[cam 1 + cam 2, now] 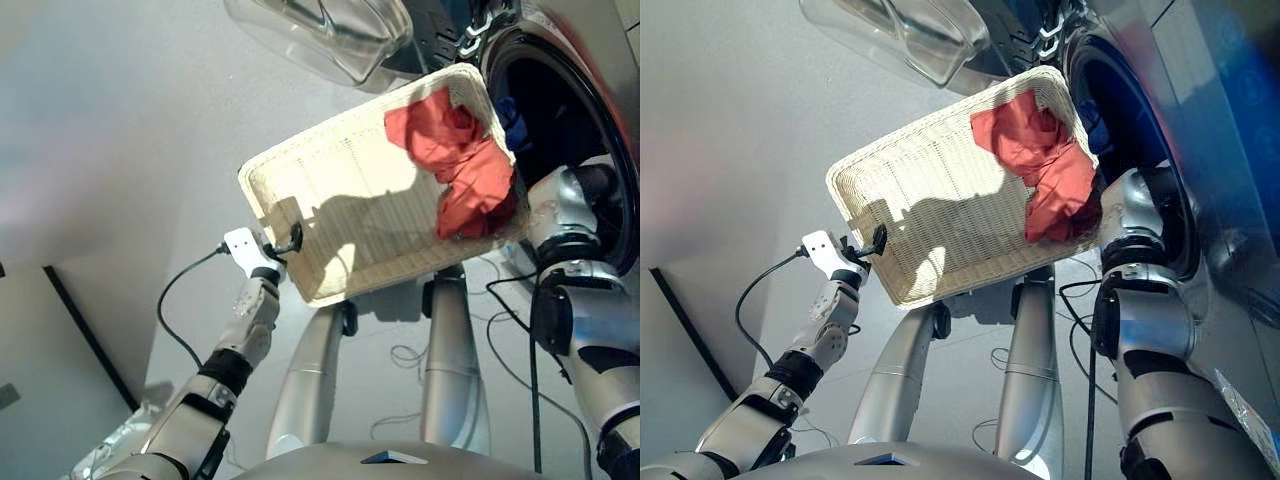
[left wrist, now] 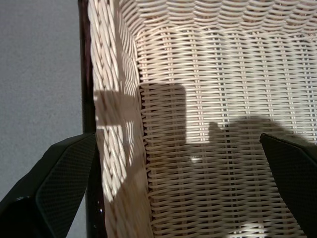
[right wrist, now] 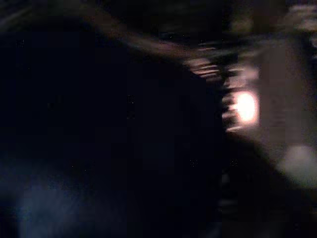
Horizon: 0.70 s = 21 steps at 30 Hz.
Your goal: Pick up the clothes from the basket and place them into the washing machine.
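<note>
Basket (image 1: 350, 215) tilted up at washing machine (image 1: 585, 130) porthole, red-orange garment (image 1: 460, 165) bunched at its far end. Left tool (image 1: 283, 243) straddles the basket's near rim; right tool hidden in the porthole, grip unreadable.

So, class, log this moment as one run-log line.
left gripper: straddling basket rim | right gripper: hidden in washing machine opening | red-orange garment: in basket, at washing machine end | door: open

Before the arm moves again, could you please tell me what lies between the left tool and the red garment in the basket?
Only bare wicker floor of the basket, in the eye views, separates the left tool from the red garment.
</note>
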Tool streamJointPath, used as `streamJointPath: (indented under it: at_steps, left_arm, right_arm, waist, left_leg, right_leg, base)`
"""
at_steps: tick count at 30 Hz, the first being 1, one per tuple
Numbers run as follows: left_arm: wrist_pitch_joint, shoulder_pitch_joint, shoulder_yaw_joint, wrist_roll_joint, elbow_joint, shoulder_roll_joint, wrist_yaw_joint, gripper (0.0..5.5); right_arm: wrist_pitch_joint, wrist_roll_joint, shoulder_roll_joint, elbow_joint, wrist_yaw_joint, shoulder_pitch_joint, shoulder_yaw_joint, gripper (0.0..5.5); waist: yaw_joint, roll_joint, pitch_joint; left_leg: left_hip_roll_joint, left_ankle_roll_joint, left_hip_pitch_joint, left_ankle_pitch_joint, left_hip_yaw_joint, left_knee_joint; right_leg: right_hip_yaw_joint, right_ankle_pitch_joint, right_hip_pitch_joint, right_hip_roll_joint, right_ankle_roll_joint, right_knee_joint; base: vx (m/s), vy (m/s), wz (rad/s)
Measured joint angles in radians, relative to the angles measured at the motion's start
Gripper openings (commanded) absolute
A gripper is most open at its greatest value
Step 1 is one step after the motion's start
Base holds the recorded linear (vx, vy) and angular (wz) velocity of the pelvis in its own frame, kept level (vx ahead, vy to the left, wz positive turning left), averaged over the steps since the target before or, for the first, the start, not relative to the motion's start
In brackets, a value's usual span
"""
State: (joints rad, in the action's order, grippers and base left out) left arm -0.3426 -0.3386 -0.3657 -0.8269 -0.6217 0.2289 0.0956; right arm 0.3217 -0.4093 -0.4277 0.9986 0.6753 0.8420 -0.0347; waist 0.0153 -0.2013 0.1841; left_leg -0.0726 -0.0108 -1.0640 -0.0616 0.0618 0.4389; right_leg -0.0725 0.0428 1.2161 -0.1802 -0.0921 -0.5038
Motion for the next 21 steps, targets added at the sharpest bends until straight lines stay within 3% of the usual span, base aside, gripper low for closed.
streamJointPath:
  at_steps: [5,9,11,17,21]
  left_arm:
    - [0.001,-0.006,0.039,0.026,-0.089,-0.009,-0.007,5.50]
    - [0.002,-0.010,0.058,0.055,-0.185,-0.018,-0.020,5.50]
    - [0.005,-0.024,0.058,0.062,-0.230,-0.023,-0.036,5.50]
    - [0.023,-0.084,0.058,0.079,-0.320,-0.027,-0.059,5.50]
    - [0.032,-0.122,0.057,0.079,-0.350,-0.028,-0.071,5.50]
  right_arm:
    - [0.014,-0.030,0.025,-0.009,-0.211,-0.054,0.154,5.50]
    - [0.010,-0.024,0.045,-0.003,-0.353,-0.098,0.287,5.50]
    - [0.000,-0.005,0.043,0.022,-0.411,-0.092,0.330,5.50]
    - [-0.058,0.030,0.053,0.124,-0.535,-0.050,0.425,5.50]
    - [-0.086,0.063,0.057,0.169,-0.569,-0.029,0.458,5.50]
  waist:
    - [0.011,0.013,-0.001]
    - [0.011,0.057,-0.016]
    - [0.010,0.061,-0.017]
    - [0.004,0.080,-0.005]
    - [-0.013,0.094,0.005]
  left_leg:
    - [0.011,0.003,0.028,-0.002,-0.006,0.000]
    - [0.028,0.011,0.055,-0.001,-0.011,-0.028]
    - [0.034,0.019,0.060,0.008,-0.024,-0.041]
    - [0.042,0.037,0.090,0.046,-0.058,-0.104]
    - [0.046,0.040,0.092,0.048,-0.060,-0.108]
  right_leg:
    - [0.013,0.002,-0.038,0.008,0.002,0.018]
    - [0.019,0.009,-0.070,0.024,0.007,0.048]
    - [0.039,0.017,-0.084,0.028,0.014,0.068]
    - [0.073,0.033,-0.111,0.032,0.038,0.105]
    - [0.074,0.034,-0.113,0.035,0.038,0.106]
  base:
    - [-0.024,-0.059,-0.068]
    - [-0.009,-0.062,-0.098]
    - [0.006,-0.055,0.045]
    - [0.006,-0.027,0.053]
    - [0.000,0.000,0.000]
